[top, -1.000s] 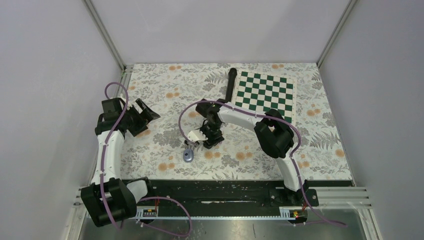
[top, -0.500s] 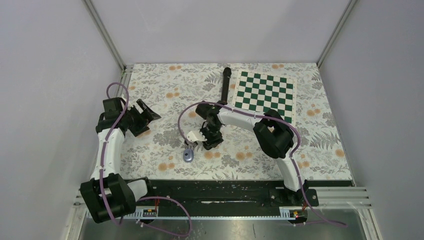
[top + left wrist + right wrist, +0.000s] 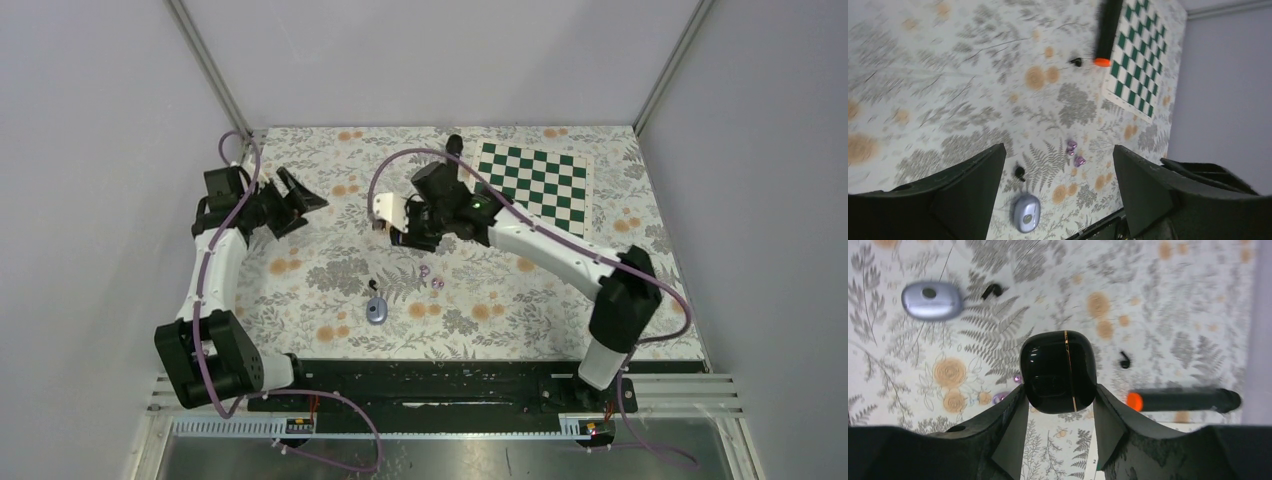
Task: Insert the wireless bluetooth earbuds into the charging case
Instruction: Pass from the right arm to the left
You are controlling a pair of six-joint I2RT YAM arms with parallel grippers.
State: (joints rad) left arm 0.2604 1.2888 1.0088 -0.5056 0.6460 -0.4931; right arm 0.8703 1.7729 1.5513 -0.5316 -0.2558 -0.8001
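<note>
Right wrist — right gripper [image 3: 1058, 392] grasps black case [image 3: 1058, 367]; left gripper [image 3: 1058, 152] released near mat [image 3: 300, 290] edge.

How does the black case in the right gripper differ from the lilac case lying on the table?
The black case is glossy black with a thin gold line; the lilac case is pale lilac-grey with a dark round spot. The black case is clamped in the right gripper above the table; the lilac case lies free on it. Both are small, rounded and look closed.
</note>
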